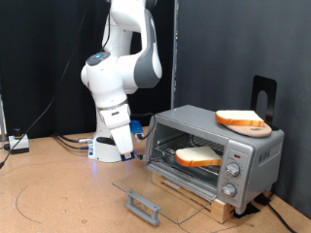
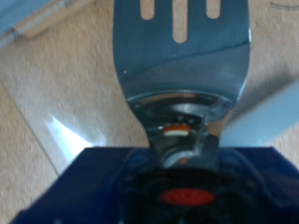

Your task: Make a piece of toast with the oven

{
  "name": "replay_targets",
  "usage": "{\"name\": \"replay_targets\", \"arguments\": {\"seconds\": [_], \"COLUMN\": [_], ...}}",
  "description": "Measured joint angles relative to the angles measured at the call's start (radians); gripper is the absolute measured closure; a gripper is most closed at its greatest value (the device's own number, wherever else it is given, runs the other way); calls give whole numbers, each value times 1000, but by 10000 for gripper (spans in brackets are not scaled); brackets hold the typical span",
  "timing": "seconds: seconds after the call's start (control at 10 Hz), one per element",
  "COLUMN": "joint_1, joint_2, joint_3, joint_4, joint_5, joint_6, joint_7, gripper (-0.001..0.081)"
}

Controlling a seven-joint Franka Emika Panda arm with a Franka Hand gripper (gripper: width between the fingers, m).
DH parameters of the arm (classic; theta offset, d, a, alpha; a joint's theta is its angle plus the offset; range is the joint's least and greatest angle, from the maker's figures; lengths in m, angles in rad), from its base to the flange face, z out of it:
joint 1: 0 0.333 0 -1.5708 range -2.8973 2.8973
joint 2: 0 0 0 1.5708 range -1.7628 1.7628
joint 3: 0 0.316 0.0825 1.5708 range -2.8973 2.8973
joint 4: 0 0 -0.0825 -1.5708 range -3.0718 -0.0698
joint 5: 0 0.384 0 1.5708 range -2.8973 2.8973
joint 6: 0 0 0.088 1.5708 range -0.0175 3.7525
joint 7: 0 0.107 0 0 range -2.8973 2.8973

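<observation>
Arm folded tall at the exterior view's left, elbow high, wrist tucked down low beside the oven. Gripper just off the oven's open mouth, in front of the arm's own base; clamped on a metal spatula in the wrist view, handle pinned between the fingers, slotted blade stretching out over pale wood. Glass door dropped flat on the table, grey bar handle at its front edge. Piece of toast lying on the rack inside, pale face up, just beyond the gripper toward the exterior view's right. Flatter orange-brown slice up on the oven's roof, well apart from the gripper.
</observation>
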Motion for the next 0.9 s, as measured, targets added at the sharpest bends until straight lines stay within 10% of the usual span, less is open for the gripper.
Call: {"name": "replay_targets", "arguments": {"seconds": [0.6,0.9], "joint_1": [172,169], "joint_2": [-179,-239], "joint_3": [-4,-5], "joint_4": [-71,-84], "joint_5": [151,149], "joint_6": [-134,-155], "joint_7": [-26,18], "gripper": [410,410]}}
